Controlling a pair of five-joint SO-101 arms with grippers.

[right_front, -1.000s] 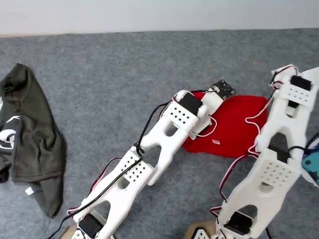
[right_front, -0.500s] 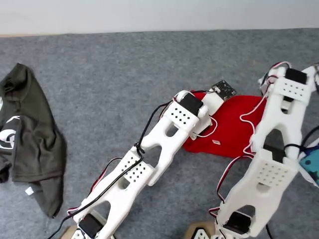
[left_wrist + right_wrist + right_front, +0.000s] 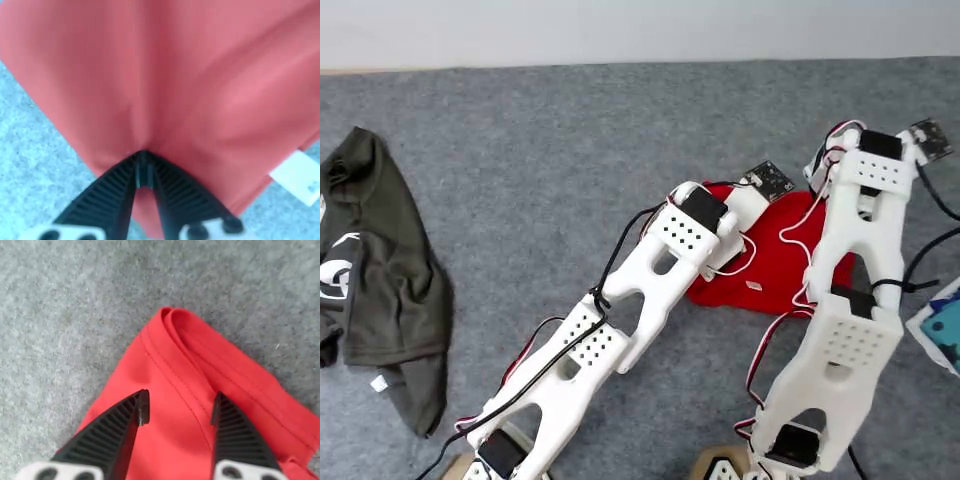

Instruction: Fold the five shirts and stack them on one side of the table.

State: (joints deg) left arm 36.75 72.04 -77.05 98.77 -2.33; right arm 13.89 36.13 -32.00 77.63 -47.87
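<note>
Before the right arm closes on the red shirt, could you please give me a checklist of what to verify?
1. Left gripper pinching the red shirt: ok, shut on a fold of fabric.
2. Right gripper open: ok.
3. Right gripper over the shirt's corner: ok, the hemmed corner lies just ahead of it.
4. Right gripper touching the fabric: cannot tell.
5. Dark green shirt out of both arms' way: ok, it lies apart on the table.

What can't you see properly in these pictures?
Red shirt: in the high view the arms cover much of it, hiding its full shape.
Dark green shirt: cut off by the high view's left edge.
Teal thing: cut off by the high view's right edge; unidentifiable.
White tag: blurred in the left wrist view.
</note>
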